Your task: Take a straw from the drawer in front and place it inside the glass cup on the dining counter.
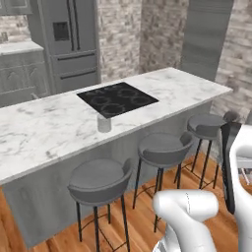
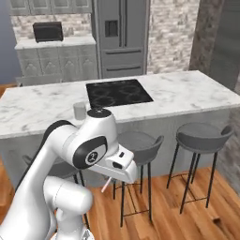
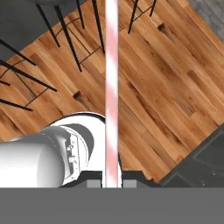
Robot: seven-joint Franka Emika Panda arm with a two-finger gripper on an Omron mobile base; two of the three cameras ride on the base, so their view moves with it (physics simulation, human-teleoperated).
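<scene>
The straw (image 3: 111,87), pale with pink stripes, runs straight up the hand view from between my fingertips, over the wooden floor. My gripper (image 3: 111,183) is shut on it. In the right base view the gripper (image 2: 114,179) hangs low in front of the island, and the straw (image 2: 106,186) pokes out below the hand. The glass cup (image 1: 104,123) (image 2: 79,111) stands upright on the dining counter (image 1: 44,130) (image 2: 187,93), near its front edge and just before the black cooktop (image 1: 118,98). The drawer is out of view.
Three grey bar stools (image 1: 101,182) (image 1: 162,147) (image 1: 206,125) line the island's near side, between me and the counter. A grey fridge (image 2: 122,33) and wall cabinets with a microwave (image 2: 48,31) stand behind. A dark grey edge (image 3: 205,153) shows at the lower right of the hand view.
</scene>
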